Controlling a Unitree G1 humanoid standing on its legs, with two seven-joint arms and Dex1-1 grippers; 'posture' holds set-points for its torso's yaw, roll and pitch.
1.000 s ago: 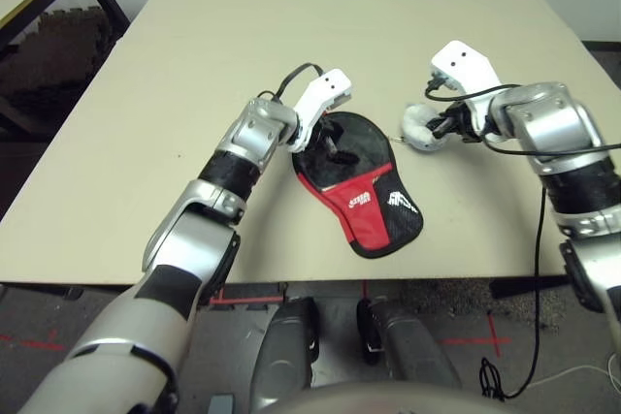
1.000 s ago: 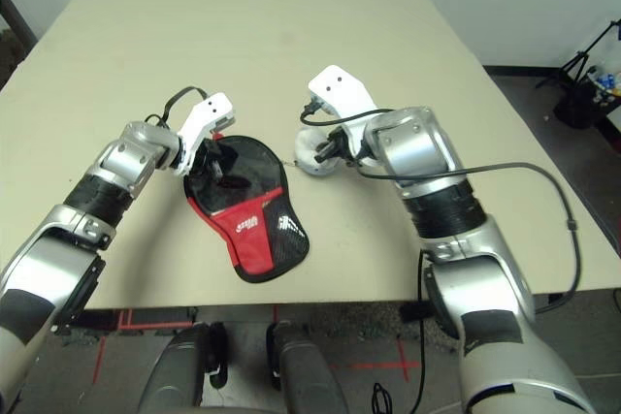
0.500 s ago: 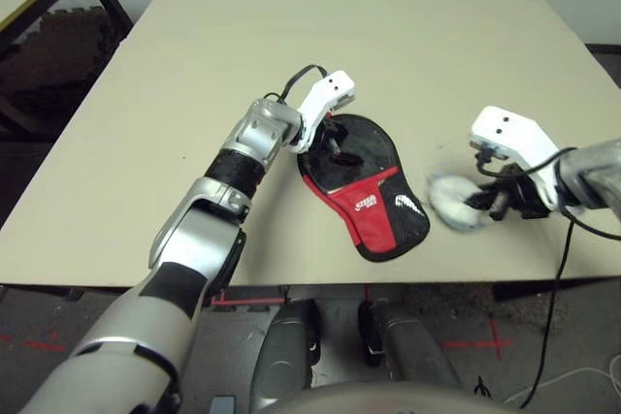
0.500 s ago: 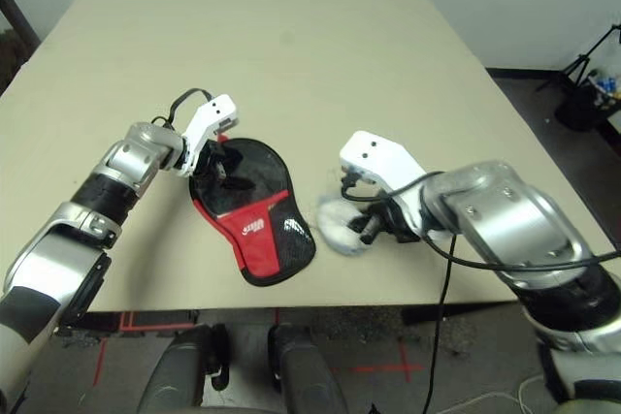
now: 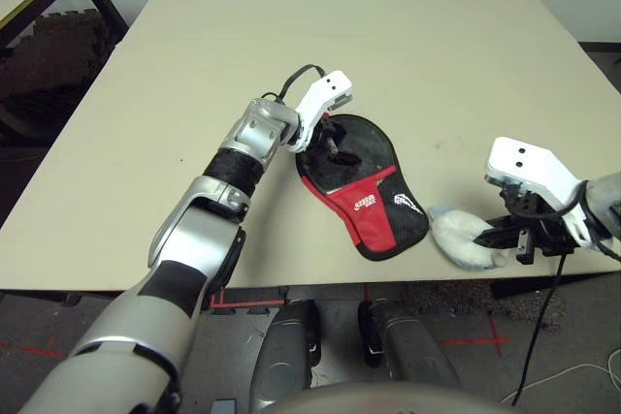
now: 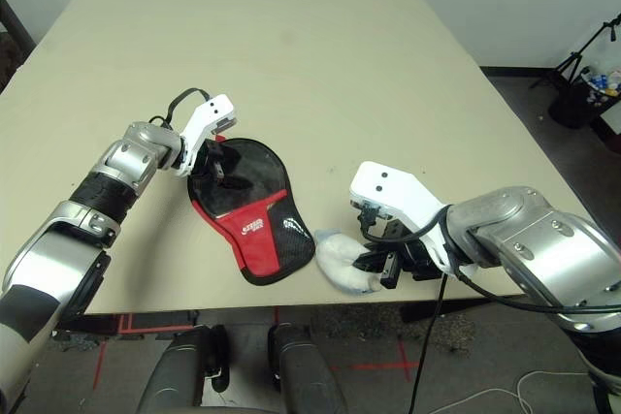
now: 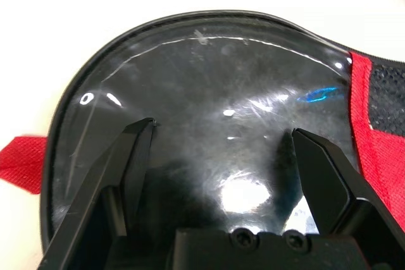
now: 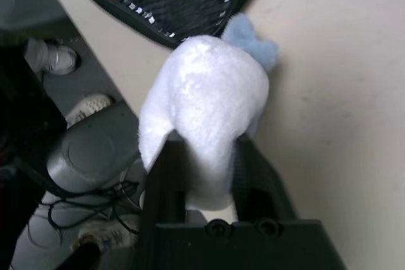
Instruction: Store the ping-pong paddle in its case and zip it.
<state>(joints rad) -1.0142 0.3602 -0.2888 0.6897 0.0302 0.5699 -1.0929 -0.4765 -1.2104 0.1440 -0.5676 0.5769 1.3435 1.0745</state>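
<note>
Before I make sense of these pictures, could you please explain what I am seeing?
This is a robot with two silver arms. Two pictures come from its head, one per eye, looking down at the same table; the other two come from cameras on its wrists.

On the table lies a flat black-and-red case, with a white plush toy beside it. I can't tell whether the paddle is inside the case.

The left hand is open over the case's shiny black part, gripping nothing. The right hand is gripping the toy.
</note>
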